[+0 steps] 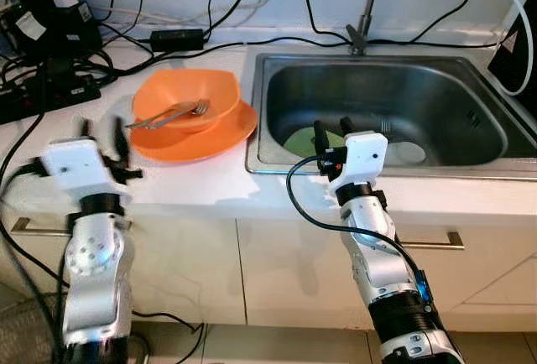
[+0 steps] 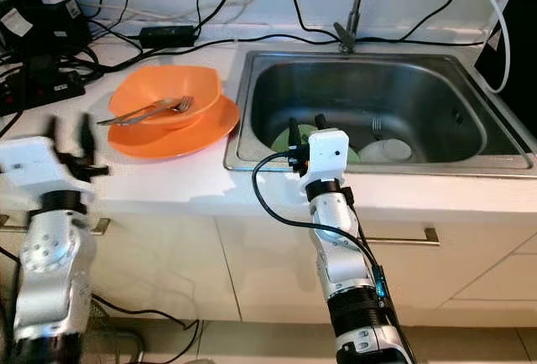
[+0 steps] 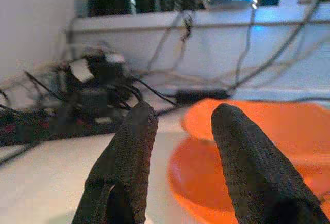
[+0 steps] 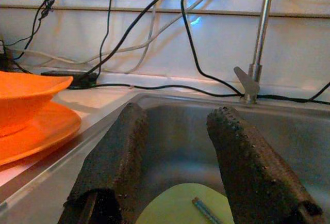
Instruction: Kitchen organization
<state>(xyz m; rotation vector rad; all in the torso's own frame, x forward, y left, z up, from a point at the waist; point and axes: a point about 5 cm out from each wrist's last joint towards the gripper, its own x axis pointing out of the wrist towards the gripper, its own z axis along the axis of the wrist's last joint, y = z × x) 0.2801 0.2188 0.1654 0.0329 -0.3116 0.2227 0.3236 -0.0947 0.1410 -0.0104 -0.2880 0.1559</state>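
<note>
the robot stands square to a white worktop (image 1: 193, 184) with a steel sink (image 1: 382, 70) let into it on its right side. an orange bowl (image 1: 186, 97) sits nested on an orange plate (image 1: 220, 135) just left of the sink's rim, and a fork (image 1: 170, 115) lies across the bowl, its long axis running roughly side to side with the tines toward the sink. down in the basin lie a pale green plate (image 1: 304, 140) and a white dish (image 1: 407, 153), with another fork (image 1: 384, 127) standing near them.

the right gripper (image 1: 331, 133) hangs over the near edge of the sink, fingers spread and holding nothing, pointing into the basin; the green plate lies directly ahead of it and below, closer than anything else. the left gripper (image 1: 102, 140) hovers above the worktop just short of the orange stack, also released and empty, with the plate's rim just beyond its fingertips and slightly toward the sink.

so each arm has its own nearest target: the right one for the dishes in the sink, the left one for the orange stack. i'd guess the right arm's reach is the shorter one, a drop straight down onto the green plate, though that flat plate may be awkward to pinch from above.

a tangle of black cables (image 1: 59, 37) and power bricks crowds the back left of the worktop, well apart from both grippers.
</note>
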